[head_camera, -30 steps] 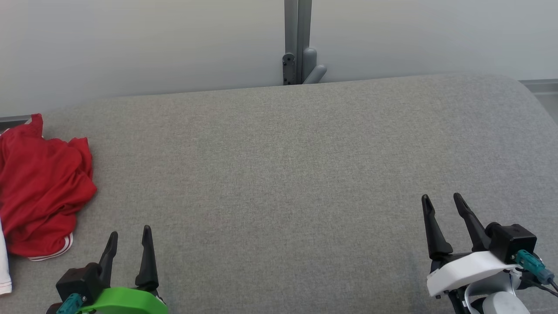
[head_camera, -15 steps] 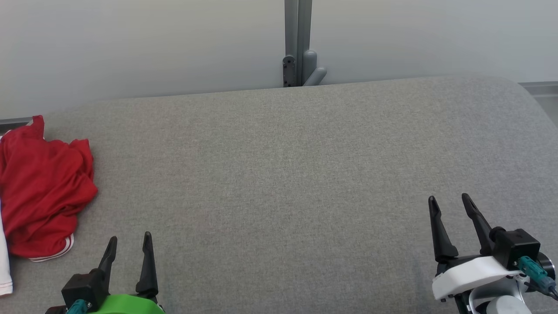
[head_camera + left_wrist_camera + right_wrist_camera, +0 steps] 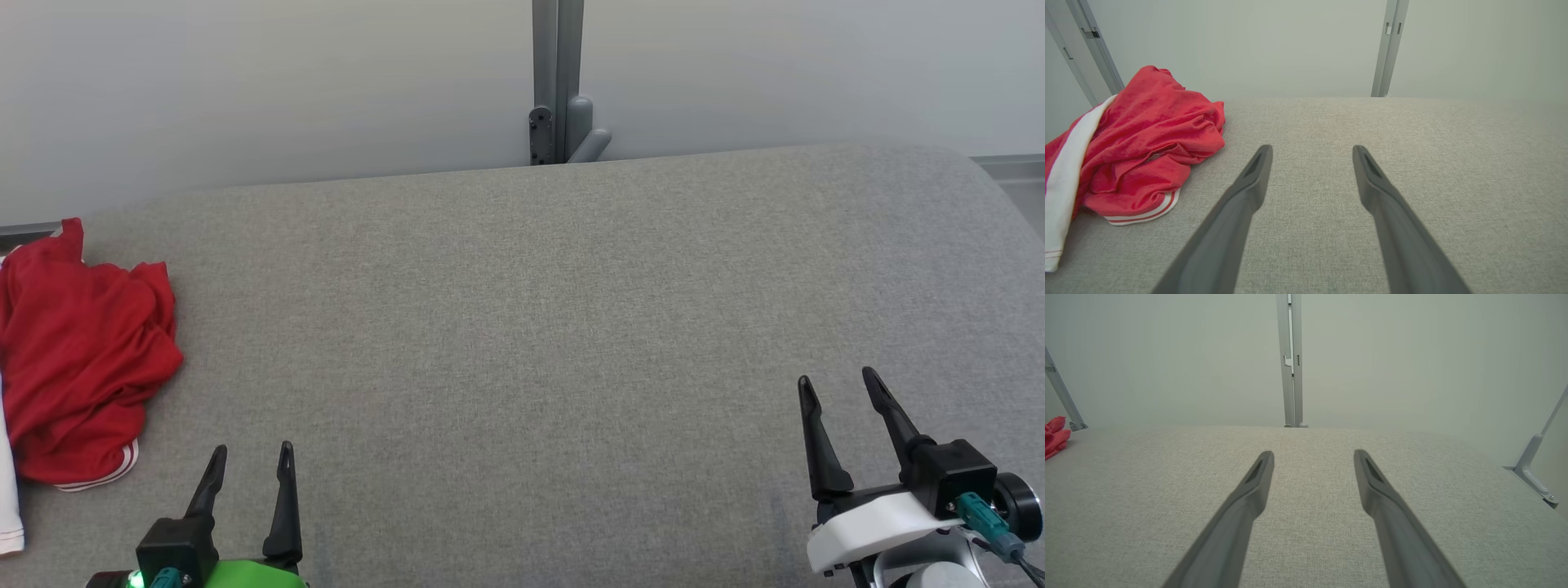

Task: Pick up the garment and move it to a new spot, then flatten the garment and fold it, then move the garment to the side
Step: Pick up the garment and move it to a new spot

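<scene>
Landmark is the grey post (image 3: pixel 558 82), upright at the middle of the far edge of the grey padded surface (image 3: pixel 522 327), w/ pale wall behind.

Far left of post & nearer the robot: white cloth strip (image 3: pixel 6 490) w/ red stitching at its hem, at the head view's edge and touching the garment. Can't tell if it is part of the garment or a separate item.

Just right of that, well left of post: red garment (image 3: pixel 82 359), crumpled in a loose heap on the surface, a white-and-red striped hem poking out at its near side. Left wrist view has it as a bunched mound (image 3: pixel 1139 143) w/ the white strip (image 3: pixel 1065 171) draped down its left flank. In the right wrist view a small red bit (image 3: pixel 1055 435) shows at the far left edge.

Left of post, at the near edge: L gripper (image 3: pixel 252 447), green-bodied, fingers pointing twd the post side. Jaws wide apart, nothing btwn them, bare fabric in the gap (image 3: pixel 1311 149). It's near the garment's right side but not touching.

Right of post, near edge: R gripper (image 3: pixel 837 376), white-bodied, fingers angled slightly left. Jaws likewise spread wide, holding nothing (image 3: pixel 1312 453), w/ the post (image 3: pixel 1290 359) straight ahead btwn the fingers. Well apart from the garment.

Far right of post: grey bracket (image 3: pixel 1533 473) off the surface's edge.
</scene>
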